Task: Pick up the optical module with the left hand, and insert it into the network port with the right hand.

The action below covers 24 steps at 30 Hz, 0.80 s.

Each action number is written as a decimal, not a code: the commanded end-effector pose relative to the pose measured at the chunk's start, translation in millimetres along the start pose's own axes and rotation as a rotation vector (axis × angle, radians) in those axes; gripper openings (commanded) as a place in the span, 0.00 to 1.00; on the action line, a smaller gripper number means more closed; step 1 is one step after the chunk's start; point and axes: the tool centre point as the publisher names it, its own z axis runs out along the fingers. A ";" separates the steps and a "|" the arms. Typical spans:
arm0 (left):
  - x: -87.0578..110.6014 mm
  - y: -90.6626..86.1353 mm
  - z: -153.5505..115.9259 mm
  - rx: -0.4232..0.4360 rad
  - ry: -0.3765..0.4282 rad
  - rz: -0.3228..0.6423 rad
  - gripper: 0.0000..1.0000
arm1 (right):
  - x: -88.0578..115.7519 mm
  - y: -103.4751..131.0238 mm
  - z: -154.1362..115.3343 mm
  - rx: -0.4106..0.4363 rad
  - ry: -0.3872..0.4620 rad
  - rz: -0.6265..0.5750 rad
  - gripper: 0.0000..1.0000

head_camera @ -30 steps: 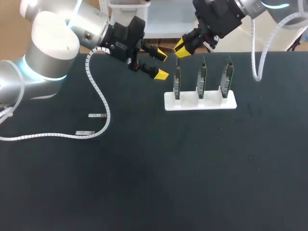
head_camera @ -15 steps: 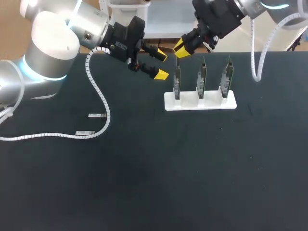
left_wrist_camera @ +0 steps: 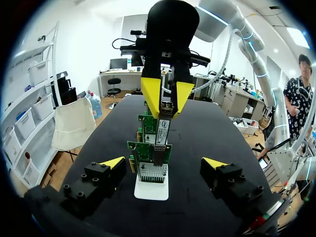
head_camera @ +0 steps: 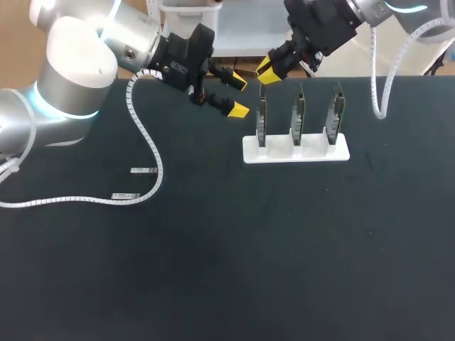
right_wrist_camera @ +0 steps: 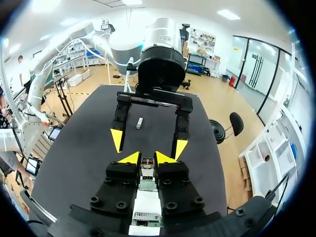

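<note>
1. The left silver arm (head_camera: 78,67) comes in from the left, and its black yellow-tipped hand (head_camera: 238,94) slants downward, fingers spread wide and empty.
2. The right silver arm (head_camera: 398,13) angles downward, and its hand (head_camera: 264,69) pinches a slim silver optical module (left_wrist_camera: 162,132).

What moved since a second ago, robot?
My right arm kept still, its jaws still shut on the optical module. Nothing was grabbed or dropped. My left arm, jaws open, the white stand with its three cards, and the two small silvery pieces stayed put.
</note>
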 end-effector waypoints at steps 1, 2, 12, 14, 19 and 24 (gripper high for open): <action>-0.1 1.9 0.5 0.004 0.002 0.001 1.00 | 0.6 0.9 -0.8 -0.001 0.000 0.000 0.00; -0.1 1.9 0.5 0.004 0.002 0.001 1.00 | 0.9 0.9 -0.9 -0.002 0.001 0.001 0.00; -0.1 1.9 0.5 0.004 0.002 0.001 1.00 | 3.0 -0.6 0.8 -0.001 0.004 0.007 0.00; -0.1 1.9 0.5 0.004 0.002 0.001 1.00 | 3.2 -0.3 1.5 -0.005 0.007 0.002 0.00; -0.1 1.9 0.5 0.004 0.002 0.001 1.00 | 4.8 -0.1 1.7 -0.007 0.011 0.001 0.00; -0.1 1.9 0.5 0.004 0.002 0.001 1.00 | 1.7 -1.5 -3.7 -0.009 -0.006 0.008 0.00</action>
